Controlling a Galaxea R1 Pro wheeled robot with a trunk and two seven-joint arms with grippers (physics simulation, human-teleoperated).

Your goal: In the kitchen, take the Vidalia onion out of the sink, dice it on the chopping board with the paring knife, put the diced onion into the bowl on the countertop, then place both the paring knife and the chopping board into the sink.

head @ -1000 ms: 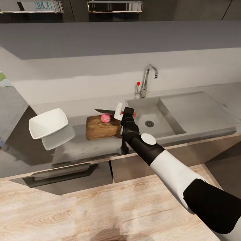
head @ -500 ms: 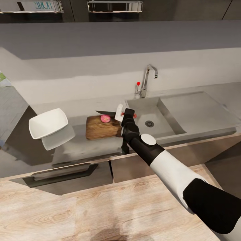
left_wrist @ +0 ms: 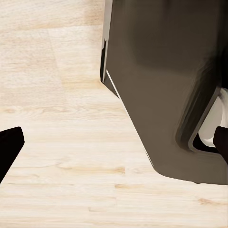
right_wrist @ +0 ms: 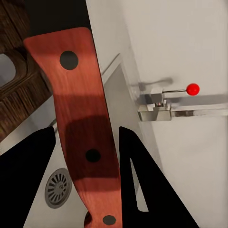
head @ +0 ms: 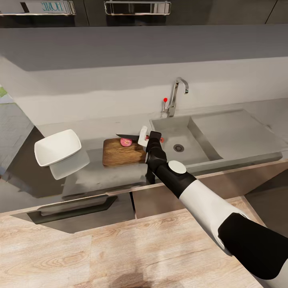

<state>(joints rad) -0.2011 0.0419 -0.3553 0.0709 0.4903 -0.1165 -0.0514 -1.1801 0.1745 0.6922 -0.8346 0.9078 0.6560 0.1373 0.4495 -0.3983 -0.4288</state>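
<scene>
Kitchen cabinets and a pale back wall frame the pale grey countertop (head: 100, 176) that runs across the middle of the head view, with the steel sink (head: 208, 138) right of centre. Our right hand (head: 150, 138) is clamped on the paring knife (head: 132, 137) by its handle (right_wrist: 80, 118), which the right wrist view shows pinched between the two dark fingers (right_wrist: 28, 175). The blade reaches left over the Vidalia onion (head: 126, 142), which sits at the upper middle of the chopping board (head: 122, 152). We judge the knife light and stiff, best kept gripped mid-handle; the onion looks round and smooth, so it may roll or slip under the edge. The white bowl (head: 58, 148) waits at centre left. Our left hand (left_wrist: 114, 152) hangs over pale wood floor, fingers spread wide, holding nothing.
</scene>
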